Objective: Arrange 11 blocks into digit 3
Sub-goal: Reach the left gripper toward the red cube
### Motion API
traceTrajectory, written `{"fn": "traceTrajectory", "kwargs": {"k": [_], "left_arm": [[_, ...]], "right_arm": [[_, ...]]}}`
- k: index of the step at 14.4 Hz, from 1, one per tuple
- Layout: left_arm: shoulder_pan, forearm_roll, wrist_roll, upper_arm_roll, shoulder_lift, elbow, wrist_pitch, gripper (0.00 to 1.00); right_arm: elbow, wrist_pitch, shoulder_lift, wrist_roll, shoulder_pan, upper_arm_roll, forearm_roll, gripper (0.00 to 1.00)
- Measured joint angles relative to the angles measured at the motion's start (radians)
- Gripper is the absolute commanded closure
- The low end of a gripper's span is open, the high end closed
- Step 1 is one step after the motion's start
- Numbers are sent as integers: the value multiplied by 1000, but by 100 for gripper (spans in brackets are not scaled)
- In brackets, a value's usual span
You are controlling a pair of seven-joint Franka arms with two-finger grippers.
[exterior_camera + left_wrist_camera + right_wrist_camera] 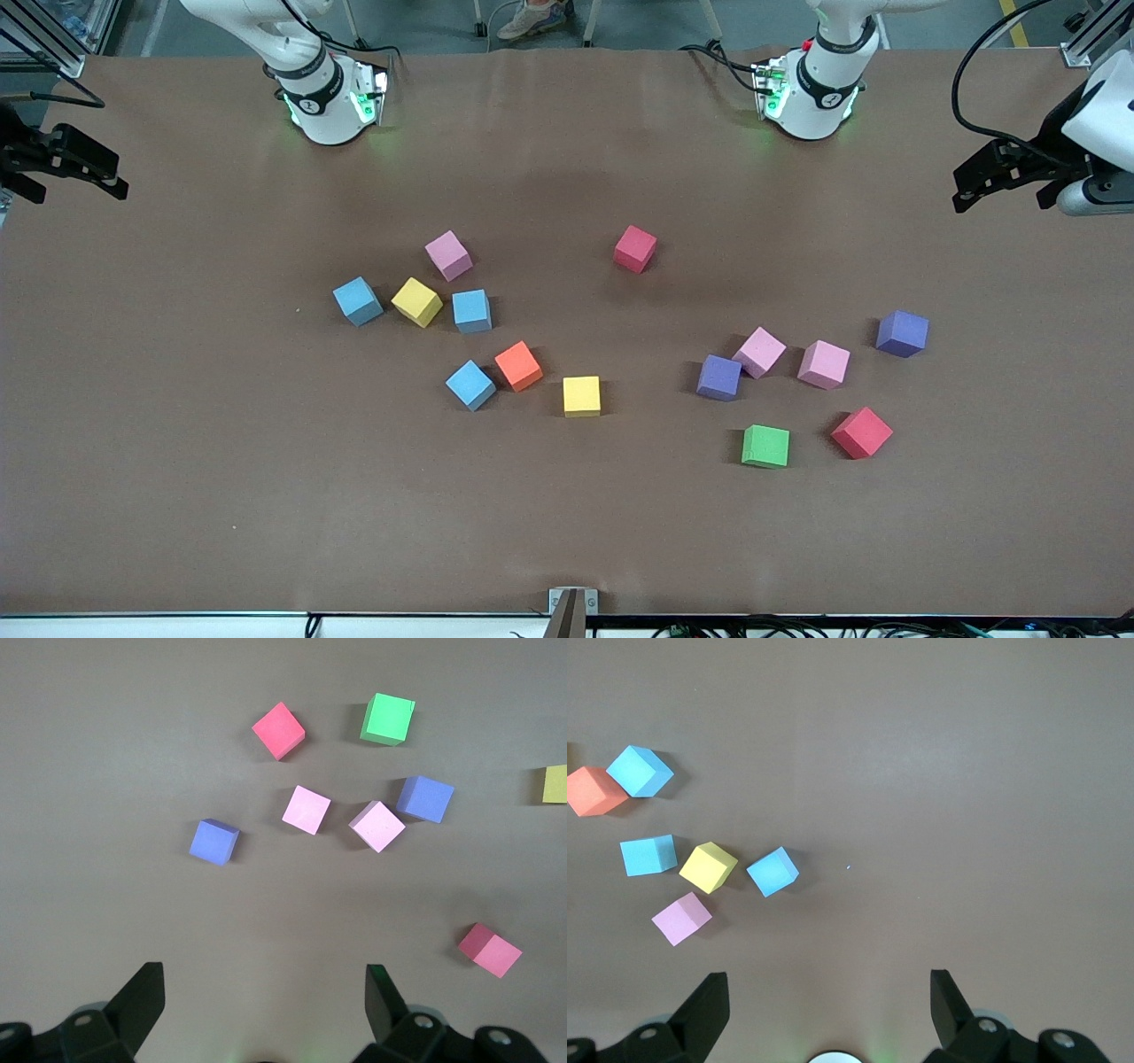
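Note:
Several blocks lie scattered singly on the brown table, and no digit 3 shows. Toward the right arm's end lie a pink block, blue ones, yellow ones and an orange one. Toward the left arm's end lie purple, pink, green and red ones. My right gripper and left gripper hover open and empty above the table's two ends, away from the blocks.
The right arm's base and the left arm's base stand along the table edge farthest from the front camera. A small metal bracket sits at the nearest edge. Bare brown table surrounds the blocks.

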Motion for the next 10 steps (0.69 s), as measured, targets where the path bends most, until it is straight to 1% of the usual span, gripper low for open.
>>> {"fn": "traceTrajectory", "kwargs": {"k": [6,8,10], "left_arm": [[-8,0,0,-3,5,7,-1,0],[-11,0,-1,-8,41,19,0,0],[-22,0,-1,-19,112,36,6,0]], "right_arm": [[0,-6,0,0,0,0,0,0],[0,-6,0,0,0,0,1,0],[0,-6,0,0,0,1,2,0]]}}
